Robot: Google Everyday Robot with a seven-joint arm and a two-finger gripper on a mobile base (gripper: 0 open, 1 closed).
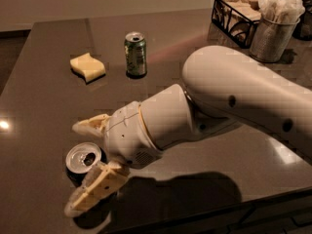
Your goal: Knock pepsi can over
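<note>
The pepsi can (83,161) stands upright near the front left of the dark table (44,106); I see mostly its silver top with the open mouth and a dark side. My gripper (80,167) is open, with one cream finger (91,124) just behind the can and the other finger (95,189) in front of it, so the can sits between them. The lower finger hides part of the can's side.
A green can (135,54) stands upright at the middle back. A yellow sponge (87,67) lies to its left. A black wire caddy (239,16) and a metal cup of napkins (273,30) stand at the back right. The table's front edge is close below the gripper.
</note>
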